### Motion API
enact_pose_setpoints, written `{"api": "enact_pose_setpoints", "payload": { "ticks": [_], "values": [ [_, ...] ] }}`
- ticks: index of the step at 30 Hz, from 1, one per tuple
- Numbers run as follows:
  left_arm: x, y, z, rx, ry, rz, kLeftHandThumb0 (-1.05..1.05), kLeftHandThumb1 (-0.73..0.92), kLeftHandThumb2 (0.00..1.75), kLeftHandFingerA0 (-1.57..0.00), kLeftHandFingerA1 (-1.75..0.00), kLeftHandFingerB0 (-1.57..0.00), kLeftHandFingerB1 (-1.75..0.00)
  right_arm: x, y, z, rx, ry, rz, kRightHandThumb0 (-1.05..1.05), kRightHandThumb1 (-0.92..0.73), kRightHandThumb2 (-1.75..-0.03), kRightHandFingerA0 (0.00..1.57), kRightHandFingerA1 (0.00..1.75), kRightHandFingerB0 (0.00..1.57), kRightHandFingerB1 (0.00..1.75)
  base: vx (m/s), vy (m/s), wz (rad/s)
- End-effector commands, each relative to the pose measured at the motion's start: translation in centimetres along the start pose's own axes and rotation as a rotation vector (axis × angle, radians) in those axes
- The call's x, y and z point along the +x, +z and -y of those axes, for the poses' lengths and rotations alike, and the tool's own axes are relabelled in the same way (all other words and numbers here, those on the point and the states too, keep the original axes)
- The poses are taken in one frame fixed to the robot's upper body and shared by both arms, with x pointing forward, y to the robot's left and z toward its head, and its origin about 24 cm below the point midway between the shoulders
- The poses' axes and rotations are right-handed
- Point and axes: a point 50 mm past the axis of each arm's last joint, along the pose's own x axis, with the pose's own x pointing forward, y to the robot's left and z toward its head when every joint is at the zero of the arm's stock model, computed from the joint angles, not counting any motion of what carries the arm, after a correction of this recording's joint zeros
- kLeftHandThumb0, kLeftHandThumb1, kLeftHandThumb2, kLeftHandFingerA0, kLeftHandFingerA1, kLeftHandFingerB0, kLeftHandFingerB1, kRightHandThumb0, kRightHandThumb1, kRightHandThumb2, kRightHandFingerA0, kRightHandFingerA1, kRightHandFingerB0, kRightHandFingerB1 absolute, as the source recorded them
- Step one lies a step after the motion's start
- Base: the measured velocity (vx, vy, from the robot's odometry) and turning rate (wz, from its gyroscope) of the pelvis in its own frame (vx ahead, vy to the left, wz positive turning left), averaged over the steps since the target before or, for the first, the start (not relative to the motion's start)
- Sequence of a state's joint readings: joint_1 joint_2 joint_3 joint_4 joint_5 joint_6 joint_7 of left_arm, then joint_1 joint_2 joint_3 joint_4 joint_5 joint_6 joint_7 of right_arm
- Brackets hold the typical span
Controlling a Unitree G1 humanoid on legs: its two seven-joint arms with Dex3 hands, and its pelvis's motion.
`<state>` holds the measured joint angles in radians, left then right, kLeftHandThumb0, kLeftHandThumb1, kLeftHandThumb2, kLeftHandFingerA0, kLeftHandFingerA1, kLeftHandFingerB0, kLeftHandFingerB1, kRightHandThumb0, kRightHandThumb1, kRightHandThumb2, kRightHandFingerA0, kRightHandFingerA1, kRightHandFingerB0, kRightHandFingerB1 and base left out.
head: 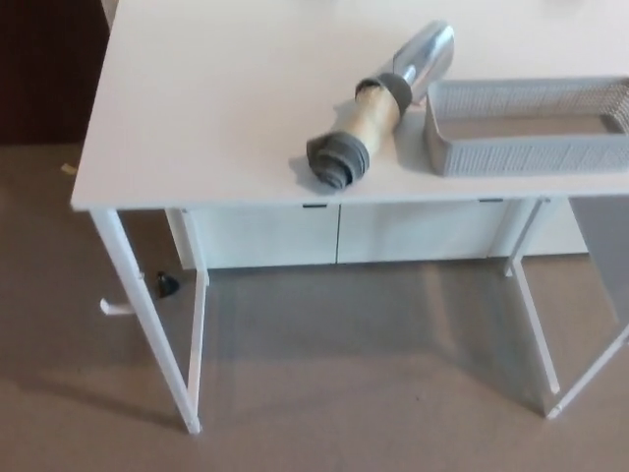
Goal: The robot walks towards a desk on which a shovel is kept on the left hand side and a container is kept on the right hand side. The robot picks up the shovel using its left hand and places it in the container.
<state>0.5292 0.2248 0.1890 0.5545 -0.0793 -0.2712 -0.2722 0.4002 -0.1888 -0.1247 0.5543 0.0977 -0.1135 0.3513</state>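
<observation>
Neither hand shows in the head view. On the white desk (197, 108) the shovel (378, 103) lies tilted, its grey-capped handle toward the front edge and its metal scoop just beside the grey mesh container (526, 152).

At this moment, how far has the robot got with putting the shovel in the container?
Done: the approach looks nearly complete, with the desk filling the upper part of the head view. In hand: nothing, since neither robot hand shows. Left: the whole pick and place. The shovel lies untouched on the desk, just left of the container, which looks empty.
</observation>
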Motion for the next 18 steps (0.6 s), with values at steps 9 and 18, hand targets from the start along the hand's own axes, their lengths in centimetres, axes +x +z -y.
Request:
{"api": "enact_pose_setpoints", "payload": {
  "ticks": [9, 18],
  "values": [
    [0.23, 0.50, -0.28, 0.063, 0.003, 0.049, -0.28, 0.63, 0.60, -0.47, -0.36, -0.42, -0.34, 0.13, 0.48, 0.14, -0.026, -0.004, 0.033, -0.16, -0.57, -0.54, 0.68, 0.59, 0.56, 0.53, 0.23, -0.181, 0.07],
    [0.07, 0.41, -0.25, 0.086, 0.004, 0.055, -0.28, 0.63, 0.60, -0.47, -0.36, -0.43, -0.34, 0.10, 0.52, -0.11, -0.026, 0.006, 0.032, -0.15, -0.55, -0.54, 0.67, 0.60, 0.56, 0.54, 0.09, 0.082, -0.02]
  ]
}}
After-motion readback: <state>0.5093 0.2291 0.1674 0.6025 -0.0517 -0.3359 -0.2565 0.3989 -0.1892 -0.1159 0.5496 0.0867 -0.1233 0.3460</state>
